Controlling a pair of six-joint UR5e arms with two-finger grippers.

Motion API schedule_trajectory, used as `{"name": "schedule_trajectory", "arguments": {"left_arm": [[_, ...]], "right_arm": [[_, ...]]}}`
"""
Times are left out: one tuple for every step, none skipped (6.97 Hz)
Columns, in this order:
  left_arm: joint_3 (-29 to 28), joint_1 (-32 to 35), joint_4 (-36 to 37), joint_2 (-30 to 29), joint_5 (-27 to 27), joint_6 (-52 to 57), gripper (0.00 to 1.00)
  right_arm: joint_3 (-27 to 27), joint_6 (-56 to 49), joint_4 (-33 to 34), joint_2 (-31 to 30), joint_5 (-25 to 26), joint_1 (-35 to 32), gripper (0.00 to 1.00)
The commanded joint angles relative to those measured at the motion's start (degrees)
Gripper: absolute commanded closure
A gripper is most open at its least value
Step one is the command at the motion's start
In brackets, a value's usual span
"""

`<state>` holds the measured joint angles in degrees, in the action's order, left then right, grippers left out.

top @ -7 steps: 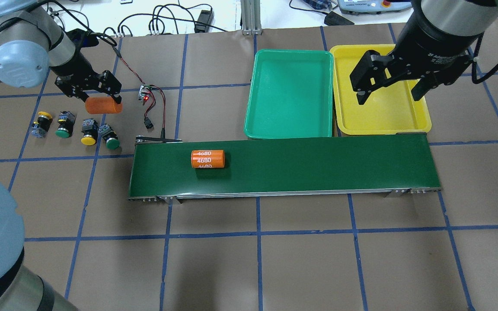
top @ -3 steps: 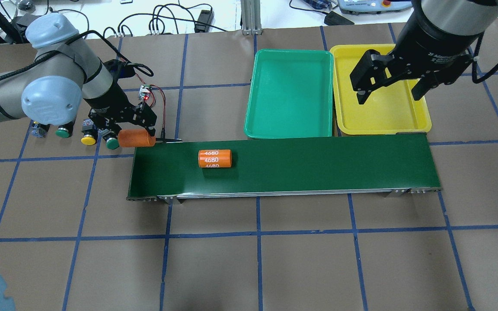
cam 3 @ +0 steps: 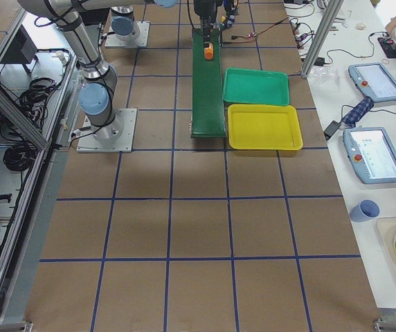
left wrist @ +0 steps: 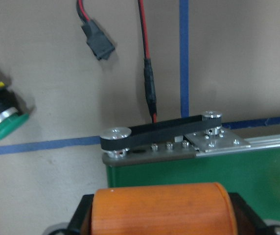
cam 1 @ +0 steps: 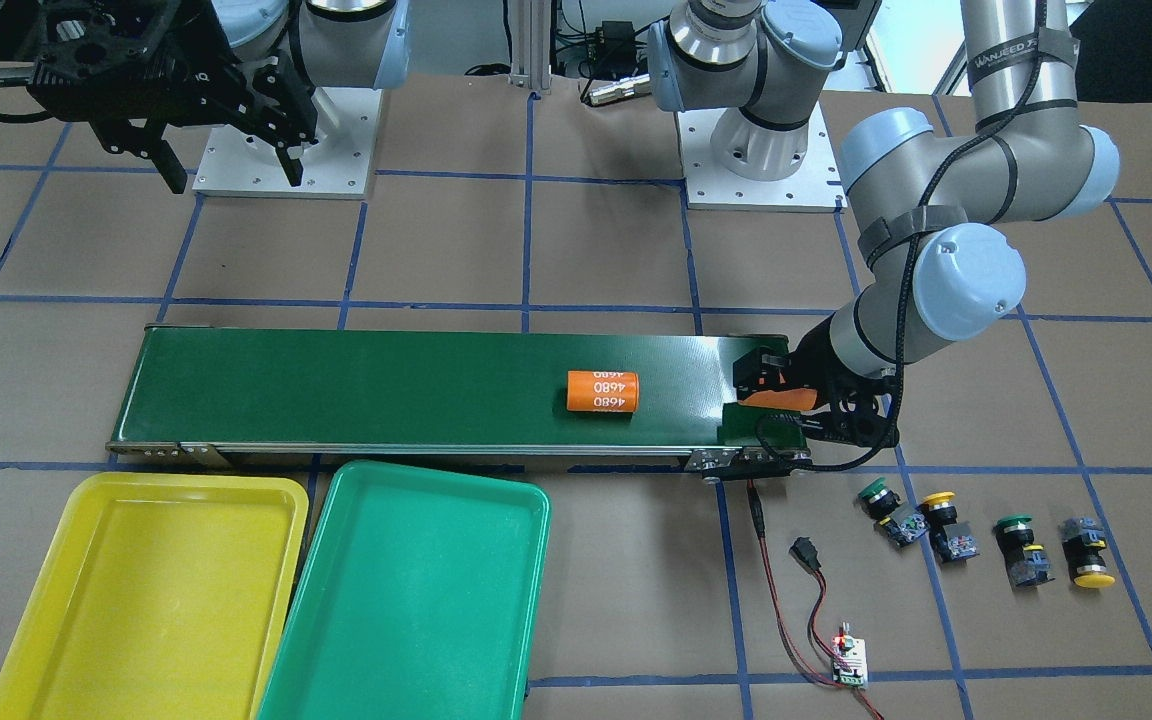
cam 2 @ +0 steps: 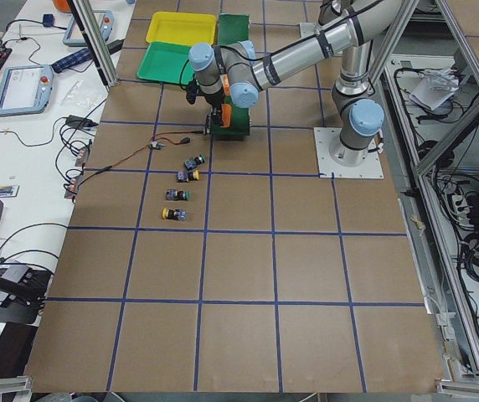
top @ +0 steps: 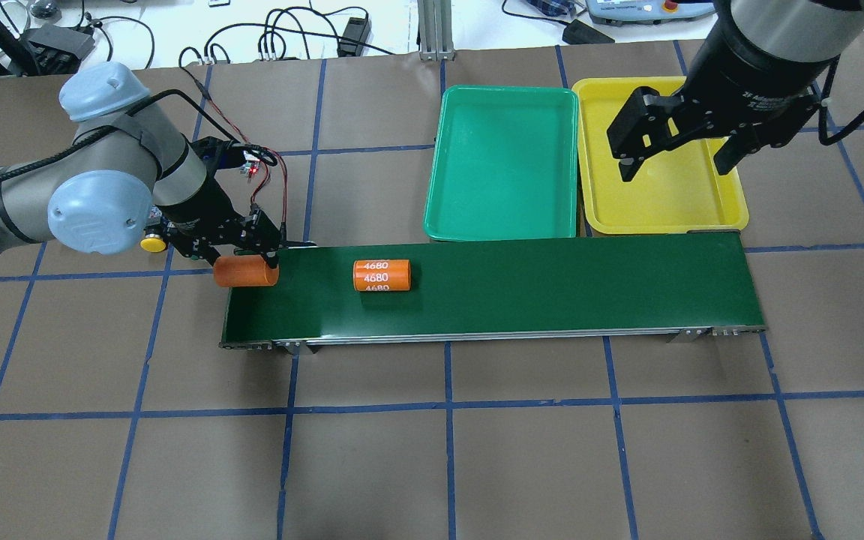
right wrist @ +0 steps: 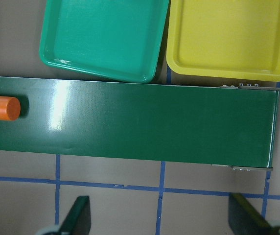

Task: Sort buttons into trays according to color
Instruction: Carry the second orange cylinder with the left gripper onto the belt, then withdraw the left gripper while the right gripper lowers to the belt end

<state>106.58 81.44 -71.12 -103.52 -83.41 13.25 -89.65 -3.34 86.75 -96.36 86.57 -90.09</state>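
Buttons (cam 1: 1021, 548) are laid sideways at lower right, three caps up-frame, one down; an orange cylinder (top: 246, 274) is clamped by the left gripper (top: 246, 262), the right gripper (top: 674, 170) held wide.

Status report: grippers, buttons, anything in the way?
Left gripper shut on orange cylinder at belt end. Right gripper open, empty, raised. Four buttons on table; green tray and yellow tray empty. Second cylinder lying on belt.
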Motion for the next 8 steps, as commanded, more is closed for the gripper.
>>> {"name": "schedule_trajectory", "arguments": {"left_arm": [[1.0,2.22,0.2,0.6,-0.17,-0.5,1.0],[1.0,2.84,0.46,0.16,-0.34,0.11,0.74],[1.09,2.85,2.46,-0.63,-0.26,-0.58,0.09],[1.09,2.85,2.74,0.06,-0.08,-0.59,0.0],[0.48,2.94,2.74,0.85,-0.08,-0.59,0.0],[0.39,2.94,2.74,1.38,0.09,-0.59,0.0],[0.04,2.85,2.74,2.26,-0.08,-0.59,0.0],[-1.1,1.46,2.74,4.01,-1.3,-0.59,0.0]], "right_arm": [[0.0,0.0,0.0,-0.06,0.0,0.0,0.0],[0.0,0.0,0.0,-0.06,0.0,0.0,0.0],[0.0,0.0,0.0,-0.06,0.0,0.0,0.0],[0.0,0.0,0.0,-0.06,0.0,0.0,0.0],[-0.09,0.0,0.0,-0.06,0.0,0.0,0.0],[-0.09,0.0,-0.09,-0.06,0.0,-0.09,0.0],[-0.09,0.0,-0.09,-0.06,0.0,-0.09,0.0],[-0.35,0.0,-0.09,-0.15,0.0,-0.09,0.0]]}}
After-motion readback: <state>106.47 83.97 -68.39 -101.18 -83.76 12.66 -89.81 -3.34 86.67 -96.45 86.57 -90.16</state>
